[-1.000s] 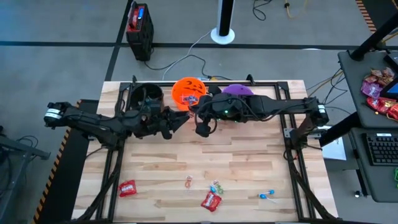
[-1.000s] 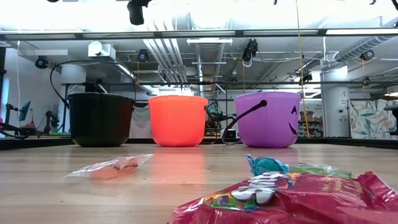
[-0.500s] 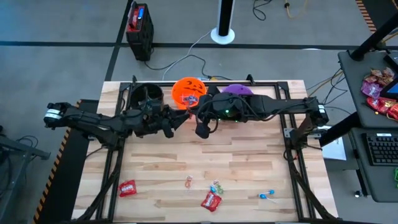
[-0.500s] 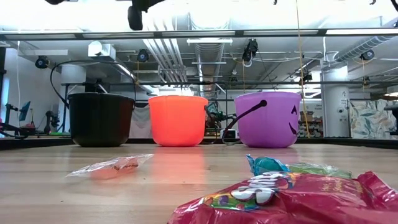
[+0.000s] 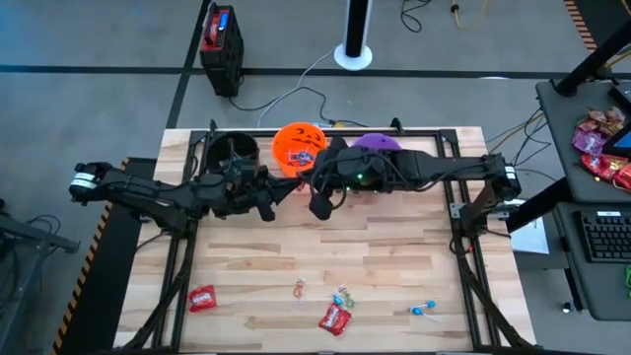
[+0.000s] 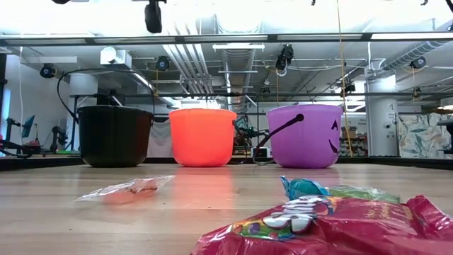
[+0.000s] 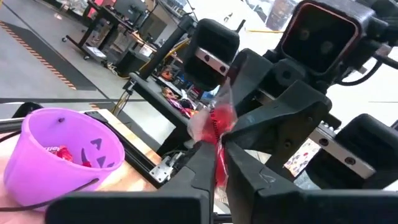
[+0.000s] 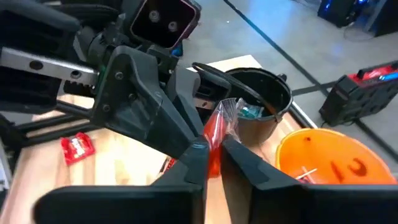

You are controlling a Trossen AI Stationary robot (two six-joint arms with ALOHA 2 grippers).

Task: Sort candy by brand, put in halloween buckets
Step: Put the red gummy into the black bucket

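Note:
A small candy (image 8: 214, 134) with a red body and clear crinkled wrapper ends hangs in mid-air in front of the buckets. My left gripper (image 7: 219, 149) and my right gripper (image 8: 214, 149) meet at it, both shut on it. In the high view the left gripper (image 5: 284, 193) reaches in from the left and the right gripper (image 5: 318, 203) from the right. The black bucket (image 5: 233, 153), orange bucket (image 5: 299, 146) and purple bucket (image 5: 376, 144) stand in a row on their bases at the table's far edge. The purple bucket (image 7: 62, 146) holds red pieces. My left gripper pinches the candy's red body (image 7: 218, 167) between its two fingers, coming roughly level from the table's left. The candy is clear of the table, its clear wrapper end (image 7: 202, 124) sticking out past the fingers. My right gripper pinches the same candy's red part (image 8: 213, 155) between its two fingers, coming from the table's right and slanting slightly down. A clear wrapper end (image 8: 229, 109) stands out beyond the fingertips. The candy is lifted clear.
Loose candy lies near the table's front edge: a red packet (image 5: 201, 298) at the left, another red packet (image 5: 334, 319) in the middle, a clear-wrapped piece (image 5: 298, 288), blue pieces (image 5: 343, 296) and lollipops (image 5: 424, 310). The table's middle strip is bare wood (image 5: 325, 247).
My left gripper has shut on the candy that my right gripper holds. Both arms have stayed where they were above the table's far half, and the right wrist has rolled a little.

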